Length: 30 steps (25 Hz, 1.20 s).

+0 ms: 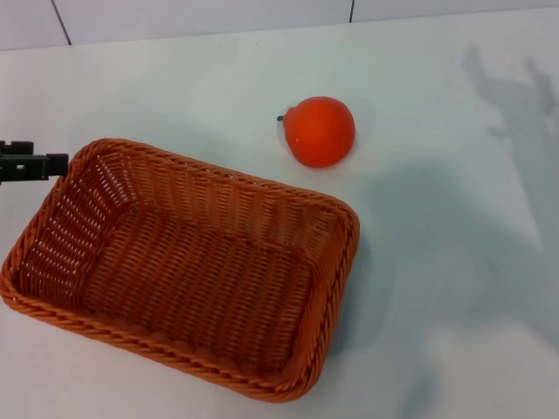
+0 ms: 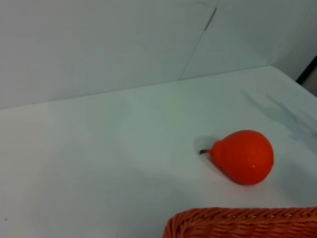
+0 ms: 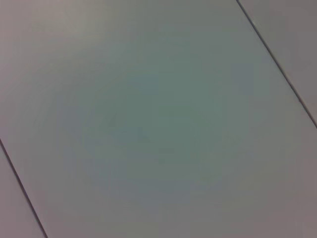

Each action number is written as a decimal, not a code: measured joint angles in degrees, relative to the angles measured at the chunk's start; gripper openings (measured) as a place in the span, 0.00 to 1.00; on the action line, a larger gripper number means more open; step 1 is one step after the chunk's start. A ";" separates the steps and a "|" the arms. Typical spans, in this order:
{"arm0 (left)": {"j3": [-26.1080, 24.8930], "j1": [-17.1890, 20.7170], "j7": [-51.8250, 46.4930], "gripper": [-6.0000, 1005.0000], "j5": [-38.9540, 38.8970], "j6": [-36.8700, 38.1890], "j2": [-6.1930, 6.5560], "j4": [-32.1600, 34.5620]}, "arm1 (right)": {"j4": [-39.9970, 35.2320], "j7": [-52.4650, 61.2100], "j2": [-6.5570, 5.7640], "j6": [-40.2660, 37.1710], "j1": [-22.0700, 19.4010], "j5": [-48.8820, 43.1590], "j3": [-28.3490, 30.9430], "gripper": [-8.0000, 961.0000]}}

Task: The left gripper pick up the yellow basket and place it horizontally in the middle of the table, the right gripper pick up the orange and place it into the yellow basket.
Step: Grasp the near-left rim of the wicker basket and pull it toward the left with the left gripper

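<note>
The yellow basket, a woven orange-brown rectangle, lies tilted on the white table at the front left, empty inside. A strip of its rim also shows in the left wrist view. The orange sits on the table just beyond the basket's far right corner, apart from it; it also shows in the left wrist view with a small dark stem. My left gripper is a thin black bar at the left edge, right beside the basket's far left corner. My right gripper is out of view; only its shadow falls at the far right.
A tiled white wall runs along the table's back edge. The right wrist view shows only plain grey-white tiles with thin dark seams.
</note>
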 joint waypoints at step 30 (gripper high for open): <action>3.10 -3.15 -9.15 0.87 17.53 -0.99 -6.10 6.65 | 0.03 0.00 0.09 2.21 -0.20 -0.01 0.00 0.98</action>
